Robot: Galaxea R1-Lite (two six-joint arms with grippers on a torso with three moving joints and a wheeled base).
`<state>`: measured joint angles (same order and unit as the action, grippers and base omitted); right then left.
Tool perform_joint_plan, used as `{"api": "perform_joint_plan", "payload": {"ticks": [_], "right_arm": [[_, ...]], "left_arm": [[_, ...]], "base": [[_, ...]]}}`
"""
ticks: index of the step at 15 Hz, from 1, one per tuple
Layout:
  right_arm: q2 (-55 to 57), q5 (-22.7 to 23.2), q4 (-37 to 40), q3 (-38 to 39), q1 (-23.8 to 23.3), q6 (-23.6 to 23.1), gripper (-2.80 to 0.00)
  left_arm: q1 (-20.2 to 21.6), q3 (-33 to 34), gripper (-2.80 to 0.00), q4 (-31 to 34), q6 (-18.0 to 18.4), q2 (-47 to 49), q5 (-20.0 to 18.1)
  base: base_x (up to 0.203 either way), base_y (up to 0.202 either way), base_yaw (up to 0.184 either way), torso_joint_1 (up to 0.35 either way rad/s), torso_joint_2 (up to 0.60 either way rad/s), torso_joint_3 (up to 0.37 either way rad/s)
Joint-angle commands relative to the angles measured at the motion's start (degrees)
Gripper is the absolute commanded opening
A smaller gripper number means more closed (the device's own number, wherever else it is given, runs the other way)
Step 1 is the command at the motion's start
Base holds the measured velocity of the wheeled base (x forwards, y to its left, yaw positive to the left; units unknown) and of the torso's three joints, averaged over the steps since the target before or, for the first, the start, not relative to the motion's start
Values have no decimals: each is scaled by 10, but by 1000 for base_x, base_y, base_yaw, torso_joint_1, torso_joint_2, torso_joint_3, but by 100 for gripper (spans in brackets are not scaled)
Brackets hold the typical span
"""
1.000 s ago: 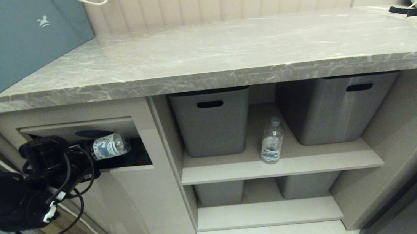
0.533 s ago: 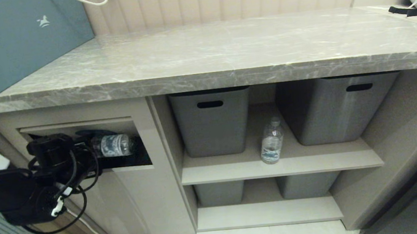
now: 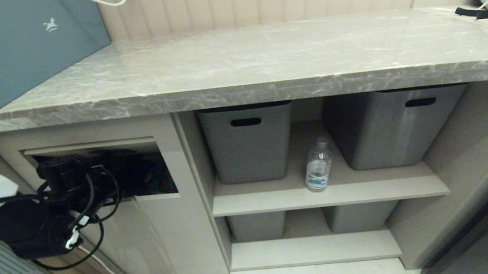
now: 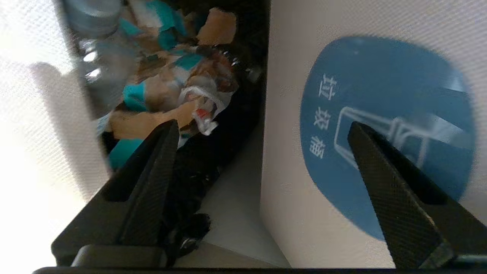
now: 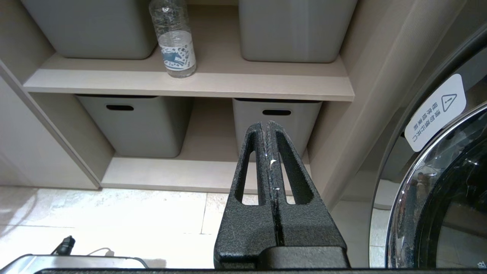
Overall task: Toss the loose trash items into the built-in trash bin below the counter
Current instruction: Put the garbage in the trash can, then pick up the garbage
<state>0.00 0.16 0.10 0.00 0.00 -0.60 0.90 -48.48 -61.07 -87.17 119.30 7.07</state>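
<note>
The left end effector [image 4: 262,129] is positioned at the opening of the built-in trash bin [image 3: 162,216] below the table [image 3: 263,59], with its fingers [image 4: 152,179] spread wide and nothing held between them. The flap with the blue sticker [image 4: 384,125] is seen pushed inward. One bottle [image 4: 95,53] is seen, blurred, inside the bin above mixed refuse. The second bottle [image 3: 318,165] stands upright on the shelf [image 3: 330,193] between two grey tubs [image 3: 248,141]. The right end effector [image 5: 269,129] is fully closed, empty, and pointed toward the lower shelf.
</note>
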Motion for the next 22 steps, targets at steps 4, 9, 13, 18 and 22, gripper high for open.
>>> {"api": "perform_joint_plan", "payload": {"ticks": [4,9,13,18,22], "right_arm": [[0,0,0,0,0,0,-280],[0,0,0,0,0,0,-280],[0,0,0,0,0,0,-280],[0,0,0,0,0,0,-280],[0,0,0,0,0,-1,-280]], "left_arm": [[-9,85,0,-7,-6,-51,12],[-9,198,-280,-10,-7,-160,36],[-19,265,-280,-2,58,-302,37],[-67,358,-280,0,351,-453,-45],[-162,442,-280,1,545,-483,-183]], "base": [[0,0,0,0,0,0],[0,0,0,0,0,0],[0,0,0,0,0,0],[0,0,0,0,0,0],[0,0,0,0,0,0]]}}
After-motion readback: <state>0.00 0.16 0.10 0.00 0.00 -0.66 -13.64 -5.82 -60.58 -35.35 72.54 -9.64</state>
